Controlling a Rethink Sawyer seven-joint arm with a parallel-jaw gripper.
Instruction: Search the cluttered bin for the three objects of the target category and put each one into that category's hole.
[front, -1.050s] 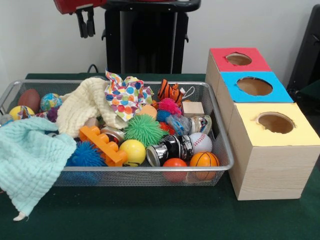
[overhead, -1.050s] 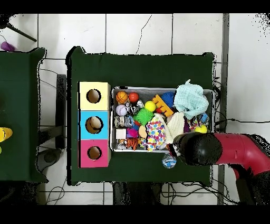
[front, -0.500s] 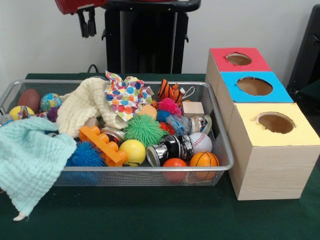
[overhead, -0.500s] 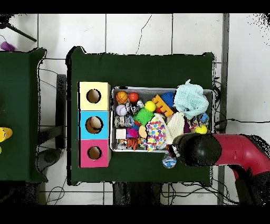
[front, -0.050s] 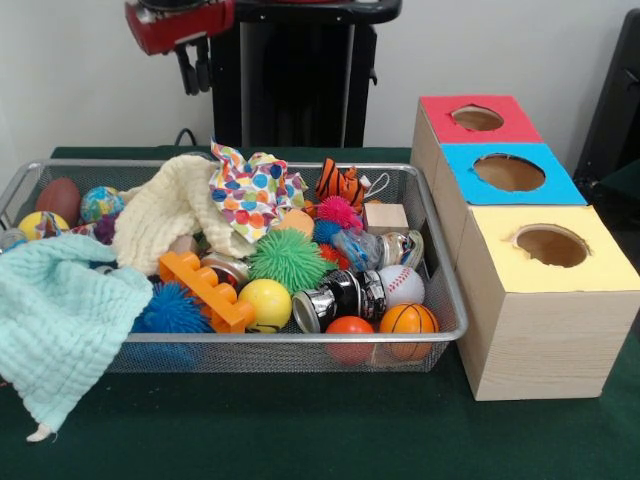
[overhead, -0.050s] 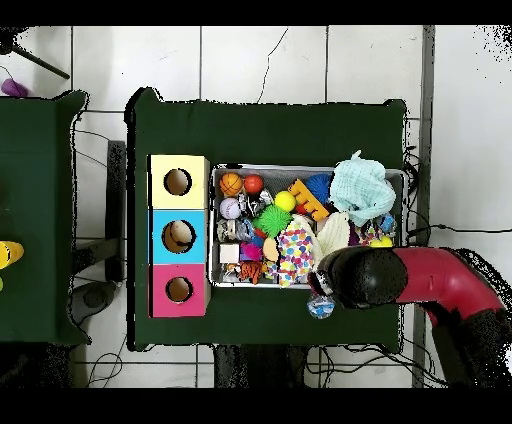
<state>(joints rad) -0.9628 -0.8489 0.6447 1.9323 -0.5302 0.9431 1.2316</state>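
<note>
claw (front, -0.050s: 196, 68) fingers close together, empty, above wire bin (front, -0.050s: 440, 285), no legible writing

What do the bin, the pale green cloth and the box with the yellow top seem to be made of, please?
Bin: silver wire mesh, seemingly metal, see-through walls. Pale green cloth: soft waffle-textured fabric, draping over the rim. Box with the yellow top: probably wood or wood-look board, grain lines showing, matte.

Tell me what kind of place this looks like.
Probably a robotics lab: a wire bin of toys on a green-covered table, three colour-topped boxes with holes, and a red robot arm.
</note>
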